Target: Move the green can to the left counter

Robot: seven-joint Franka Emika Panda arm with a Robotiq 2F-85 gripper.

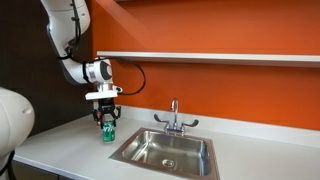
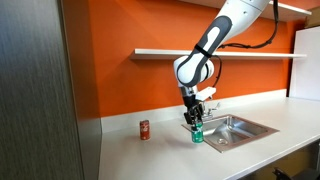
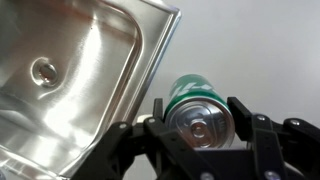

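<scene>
The left counter (image 2: pixel 135 158) is the widest thing here, a light grey stretch running from the sink's rim to the end edge that meets the dark wall panel (image 2: pixel 40 95). Its back edge lies along the orange wall (image 1: pixel 220 90), under a long shelf (image 1: pixel 210 57).

The arm (image 2: pixel 205 45) comes down from above in a bent sweep. Its last link turns straight down, so the wrist points at the counter beside the steel sink (image 1: pixel 168 150). A faucet (image 1: pixel 173 115) stands at the sink's back rim.

The gripper (image 1: pixel 106 120) hangs vertical over the counter, just beside the sink's rim on the wider side, about midway between the back and front edges. In the wrist view its jaws are drawn in narrow on either side of the green can (image 3: pixel 197 105), holding it by its upper part. The can is upright in both exterior views (image 2: pixel 198 133). Whether its base touches the counter I cannot tell.

Counter lies between the can and the panel end. Only the small red can (image 2: pixel 144 129) stands there, near the back edge and well apart from the gripper.
</scene>
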